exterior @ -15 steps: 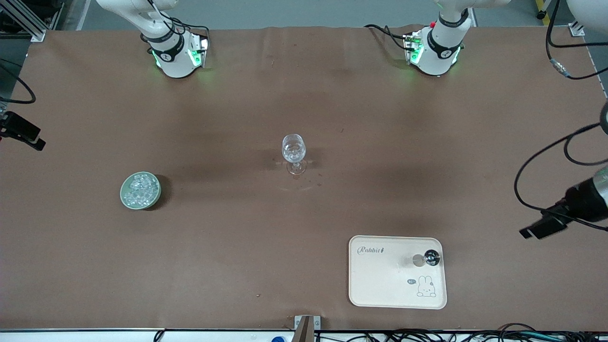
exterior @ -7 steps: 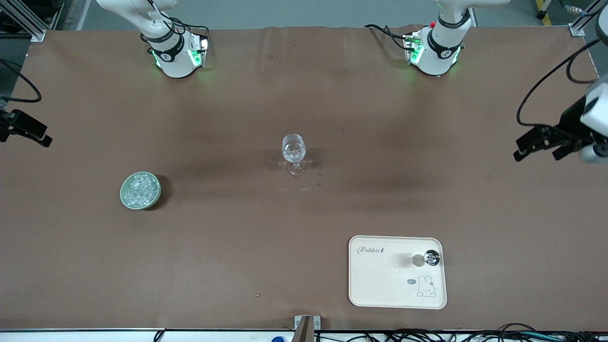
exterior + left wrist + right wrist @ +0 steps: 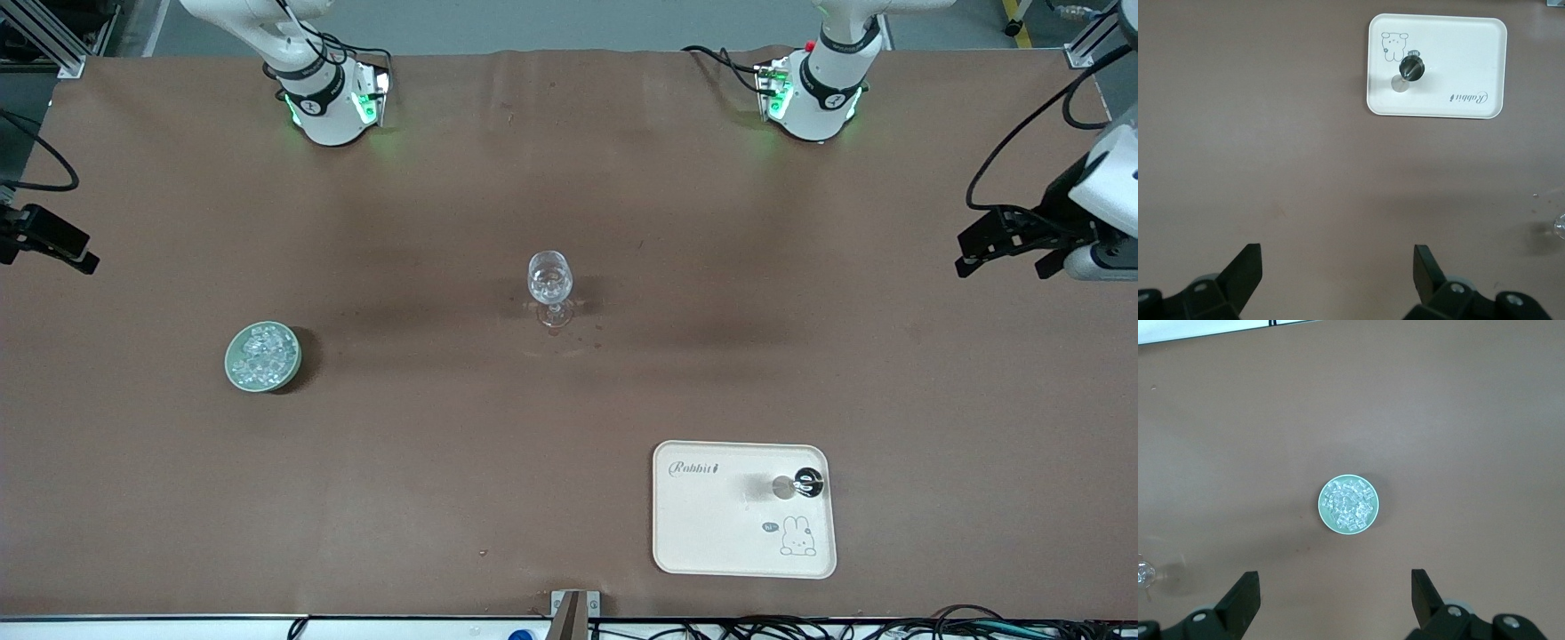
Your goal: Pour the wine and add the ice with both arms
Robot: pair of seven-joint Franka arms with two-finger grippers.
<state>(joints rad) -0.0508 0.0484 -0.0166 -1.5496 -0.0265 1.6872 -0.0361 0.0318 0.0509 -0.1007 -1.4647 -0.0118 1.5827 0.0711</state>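
A clear wine glass (image 3: 549,286) stands upright mid-table; its rim edge shows in the left wrist view (image 3: 1560,227) and the right wrist view (image 3: 1143,573). The ice (image 3: 261,354) fills a pale green bowl (image 3: 233,373) toward the right arm's end, also in the right wrist view (image 3: 1348,503). My left gripper (image 3: 1000,265) is open and empty, in the air at the left arm's end (image 3: 1337,253). My right gripper (image 3: 44,256) is open and empty, in the air at the right arm's end, with the bowl ahead of its fingers (image 3: 1335,577).
A cream tray (image 3: 711,524) with a rabbit drawing lies near the front edge, toward the left arm's end, also in the left wrist view (image 3: 1465,53). A small dark and silver object (image 3: 805,483) stands on it. Black cables hang by the left gripper.
My left gripper has swung away from the front camera along the table's end, then nearly stopped. My right gripper has shifted only slightly. Glass, bowl and tray have not moved.
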